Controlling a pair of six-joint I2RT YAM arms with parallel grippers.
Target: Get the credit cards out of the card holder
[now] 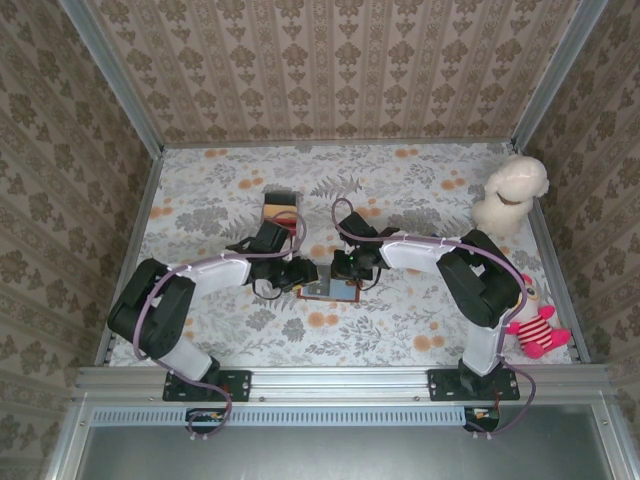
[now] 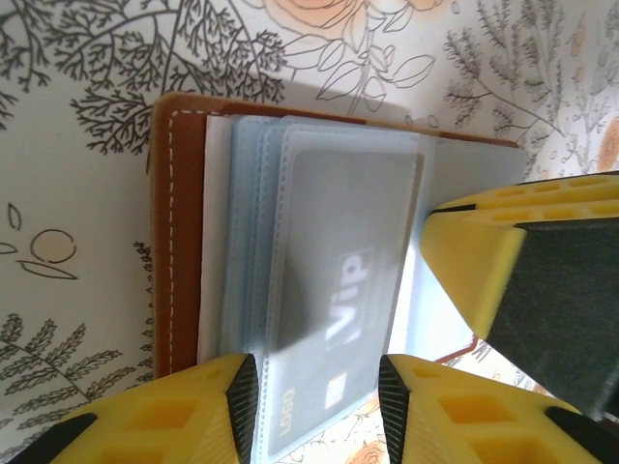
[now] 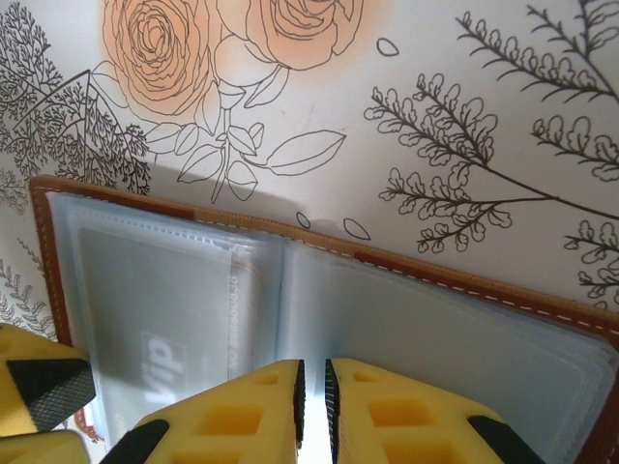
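The left gripper is set about half wide, its jaws flanking the near end of the clear sleeve in which the grey Vip card sits; whether the card itself is pinched cannot be told. The right gripper is narrowed to a slit and pressed down near the fold. The holder lies open on the surface. The card is best drawn straight out through the sleeve's mouth, flat and slow, while the holder is pinned by the right gripper, lest the whole holder be dragged along
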